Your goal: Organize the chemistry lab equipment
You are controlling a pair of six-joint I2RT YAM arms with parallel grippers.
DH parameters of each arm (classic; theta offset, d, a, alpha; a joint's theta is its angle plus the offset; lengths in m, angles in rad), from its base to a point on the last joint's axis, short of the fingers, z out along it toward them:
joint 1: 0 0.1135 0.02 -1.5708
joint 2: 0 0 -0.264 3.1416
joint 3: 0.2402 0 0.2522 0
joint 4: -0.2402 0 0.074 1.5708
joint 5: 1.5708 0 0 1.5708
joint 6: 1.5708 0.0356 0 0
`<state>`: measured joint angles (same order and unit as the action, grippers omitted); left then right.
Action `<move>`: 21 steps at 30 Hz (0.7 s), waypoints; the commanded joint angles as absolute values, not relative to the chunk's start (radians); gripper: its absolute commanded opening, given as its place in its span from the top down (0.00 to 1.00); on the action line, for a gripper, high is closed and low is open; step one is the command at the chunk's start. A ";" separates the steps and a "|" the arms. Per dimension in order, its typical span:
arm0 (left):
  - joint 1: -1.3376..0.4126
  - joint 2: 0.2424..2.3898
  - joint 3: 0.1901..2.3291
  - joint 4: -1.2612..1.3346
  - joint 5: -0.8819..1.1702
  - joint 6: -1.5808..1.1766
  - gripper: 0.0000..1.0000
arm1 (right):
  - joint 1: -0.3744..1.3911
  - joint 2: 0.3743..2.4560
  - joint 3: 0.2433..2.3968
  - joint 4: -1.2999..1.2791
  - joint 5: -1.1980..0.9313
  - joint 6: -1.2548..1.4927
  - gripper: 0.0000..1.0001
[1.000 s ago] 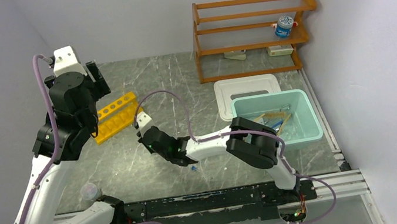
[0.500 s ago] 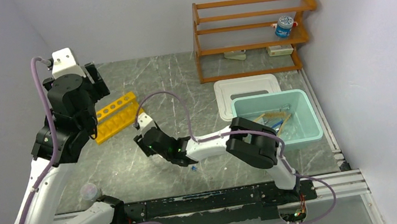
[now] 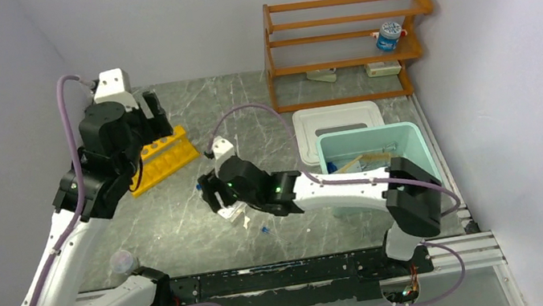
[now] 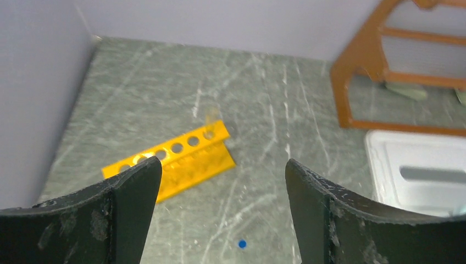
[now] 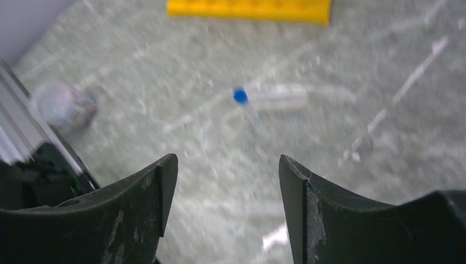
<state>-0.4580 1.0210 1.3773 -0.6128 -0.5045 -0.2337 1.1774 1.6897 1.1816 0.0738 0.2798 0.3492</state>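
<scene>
One holed yellow rack (image 4: 181,163) lies on veined tabletop (image 4: 264,110).

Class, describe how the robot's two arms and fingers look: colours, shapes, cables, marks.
Both the left arm and right arm have white links joined by chunky black joints. A lilac cable loops along each. The left gripper and right gripper carry broad black fingers, curved and scuffed pale.

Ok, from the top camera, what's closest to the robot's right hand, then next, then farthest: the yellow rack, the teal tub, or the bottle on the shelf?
1. Yellow rack, just left of the right hand and farther back.
2. Teal tub, off to the right.
3. Blue-and-white bottle, on the orange shelf, far back right.
</scene>
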 commanded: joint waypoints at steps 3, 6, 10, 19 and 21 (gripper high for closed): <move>-0.454 0.970 1.243 -0.581 -0.231 -0.313 0.13 | 1.175 1.594 1.036 -0.328 0.287 0.495 0.34; -0.455 0.939 1.177 -0.561 -0.163 -0.320 0.14 | 1.175 1.554 0.981 -0.445 0.272 0.520 0.44; -0.455 0.897 1.104 -0.517 -0.099 -0.331 0.16 | 1.179 1.541 0.940 -0.545 0.279 0.522 0.48; -0.455 0.846 1.038 -0.467 -0.051 -0.350 0.17 | 1.206 1.607 0.942 -0.511 0.212 0.485 0.51; -0.455 0.844 1.048 -0.475 -0.061 -0.351 0.17 | 1.212 1.622 0.945 -0.497 0.203 0.474 0.52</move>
<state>-0.4580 0.8597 1.0458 -0.5205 -0.0944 -0.3367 1.1957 1.5864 0.9348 -0.5053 0.2337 0.4938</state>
